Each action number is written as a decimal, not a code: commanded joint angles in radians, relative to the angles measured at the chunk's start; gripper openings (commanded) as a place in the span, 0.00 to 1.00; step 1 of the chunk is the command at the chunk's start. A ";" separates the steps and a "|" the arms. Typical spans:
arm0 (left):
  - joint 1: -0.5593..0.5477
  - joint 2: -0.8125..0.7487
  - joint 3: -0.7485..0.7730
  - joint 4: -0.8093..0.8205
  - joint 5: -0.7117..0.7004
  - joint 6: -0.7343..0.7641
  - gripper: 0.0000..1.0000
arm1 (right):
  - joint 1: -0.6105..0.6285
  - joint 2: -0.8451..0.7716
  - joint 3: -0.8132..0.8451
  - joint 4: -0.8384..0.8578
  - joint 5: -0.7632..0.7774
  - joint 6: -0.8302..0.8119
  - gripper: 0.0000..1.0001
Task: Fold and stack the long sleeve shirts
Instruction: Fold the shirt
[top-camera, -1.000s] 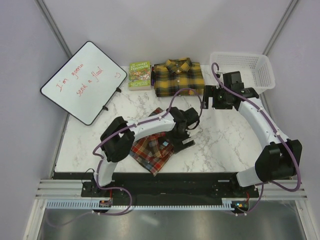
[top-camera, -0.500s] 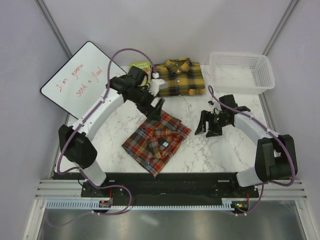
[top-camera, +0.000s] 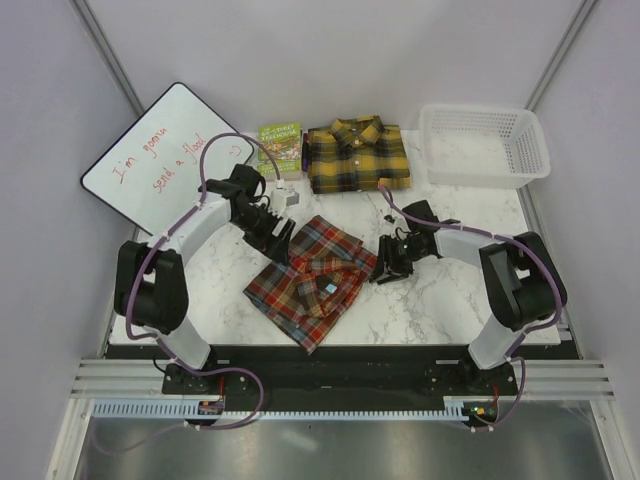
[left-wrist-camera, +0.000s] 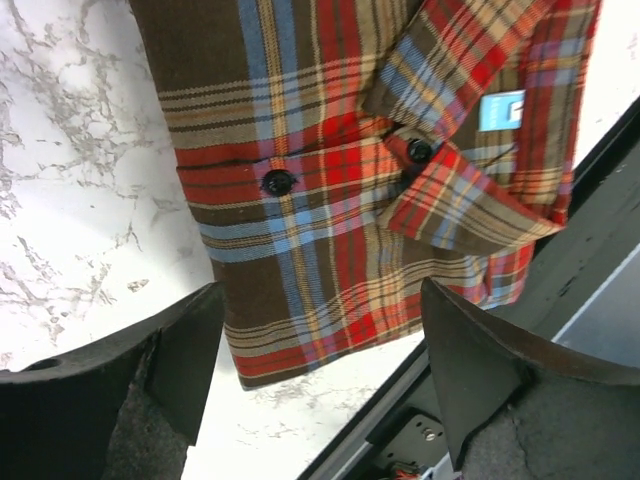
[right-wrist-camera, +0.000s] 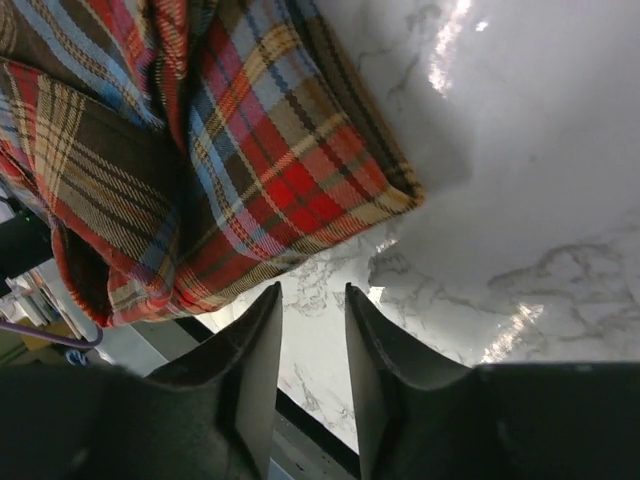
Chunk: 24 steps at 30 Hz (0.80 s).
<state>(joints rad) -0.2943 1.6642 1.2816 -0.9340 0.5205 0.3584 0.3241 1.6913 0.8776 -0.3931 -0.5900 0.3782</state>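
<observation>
Red-brown plaid shirt lies folded mid-bench; yellow-black shirt sits folded at the back. Left claw is spread wide over its far-left edge. Right claw is narrowed, empty, just beside the right corner. Catch all layers on both sides, then lift level so the fold holds.

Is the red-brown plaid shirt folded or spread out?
Folded. The red-brown shirt lies as a compact rectangle on the table, with no sleeves sticking out. The right wrist view shows layered fabric at its corner.

Red-brown shirt: soft woven cloth. Table: glossy marble-look. Basket: plastic mesh.
</observation>
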 joint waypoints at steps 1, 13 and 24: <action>0.006 0.028 -0.050 0.057 -0.026 0.135 0.80 | 0.039 0.043 0.055 0.092 -0.002 0.022 0.36; -0.153 0.022 -0.252 0.057 -0.014 0.271 0.36 | 0.047 0.166 0.282 0.131 0.148 0.016 0.29; -0.551 0.054 -0.081 0.136 0.311 -0.039 0.50 | -0.065 0.019 0.475 -0.059 0.159 -0.163 0.39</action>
<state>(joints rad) -0.8307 1.7241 1.0641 -0.8463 0.6315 0.4580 0.3435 1.8339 1.3060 -0.3286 -0.4480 0.3340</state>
